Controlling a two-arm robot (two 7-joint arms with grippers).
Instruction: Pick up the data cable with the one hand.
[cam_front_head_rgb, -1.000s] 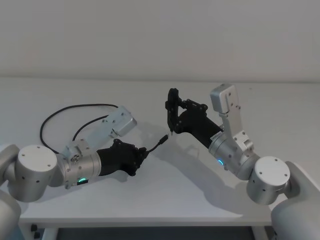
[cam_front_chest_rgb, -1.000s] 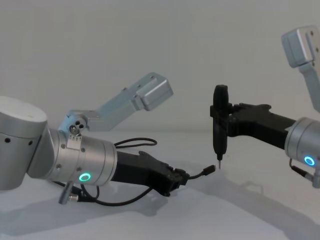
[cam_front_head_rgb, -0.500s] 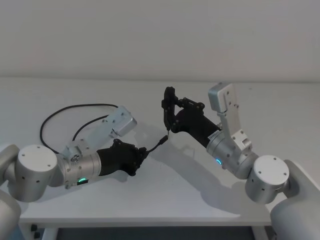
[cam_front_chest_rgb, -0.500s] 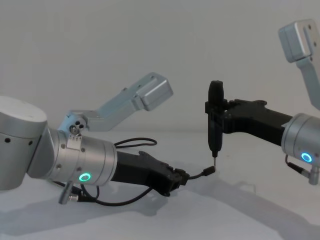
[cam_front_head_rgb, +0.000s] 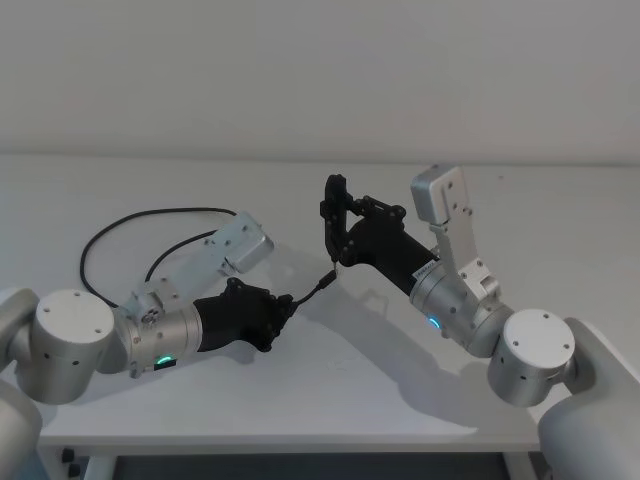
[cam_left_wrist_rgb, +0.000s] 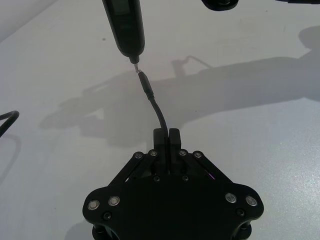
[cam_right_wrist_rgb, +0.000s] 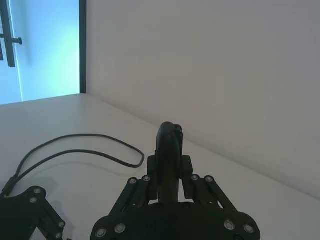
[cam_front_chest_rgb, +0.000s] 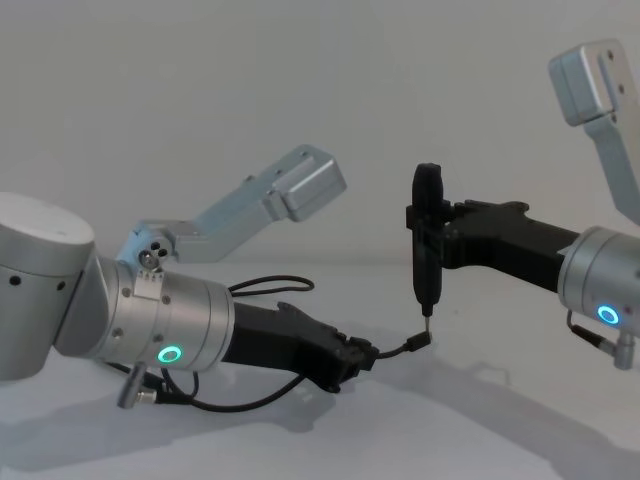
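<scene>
Right gripper (cam_front_head_rgb: 338, 232), clamped on a black pen-shaped tool (cam_front_chest_rgb: 426, 258), has been shifted left since a second ago; tool tip now meets the cable's free plug. Data cable (cam_front_head_rgb: 318, 285) is pinched in the closed left gripper (cam_front_head_rgb: 283, 305) just above the table (cam_front_head_rgb: 340, 360), the rest looped behind.

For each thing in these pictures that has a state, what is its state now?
left gripper: shut on the data cable, low over the table.
data cable: one end clamped and lifted, plug pointing out; the rest loops on the table.
right gripper: shut on the black pointed tool.
black pointed tool: upright, tip at the cable's plug.
</scene>
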